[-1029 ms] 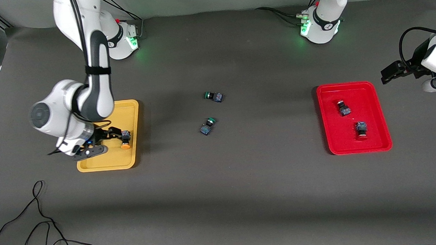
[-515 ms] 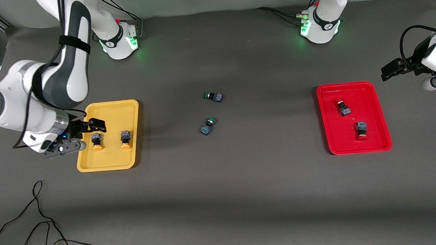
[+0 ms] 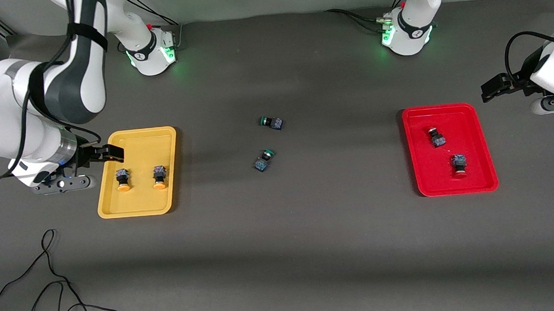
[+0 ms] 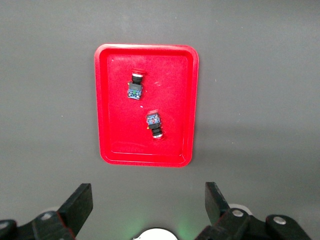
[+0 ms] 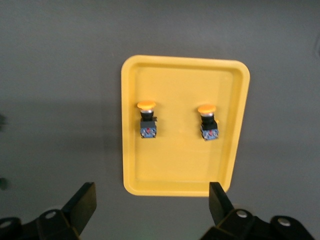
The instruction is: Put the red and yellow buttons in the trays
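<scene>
Two yellow buttons (image 3: 122,179) (image 3: 159,177) lie side by side in the yellow tray (image 3: 139,203); the right wrist view shows them (image 5: 147,120) (image 5: 208,122) inside that tray (image 5: 185,167). Two red buttons (image 3: 437,137) (image 3: 458,164) lie in the red tray (image 3: 427,173), as the left wrist view confirms (image 4: 135,86) (image 4: 154,125) (image 4: 117,135). My right gripper (image 3: 101,168) (image 5: 150,202) hangs open and empty just off the yellow tray's outer edge. Open and empty too, my left gripper (image 3: 511,100) (image 4: 147,205) waits off the red tray's outer corner.
Two green-capped buttons (image 3: 271,122) (image 3: 263,159) lie on the dark table between the trays. A loose black cable (image 3: 51,281) curls near the front edge at the right arm's end. The arm bases (image 3: 153,53) (image 3: 408,35) stand along the back.
My right gripper has pulled away from over the yellow tray toward the right arm's end, uncovering a second yellow button lying in it. The left arm has barely shifted.
</scene>
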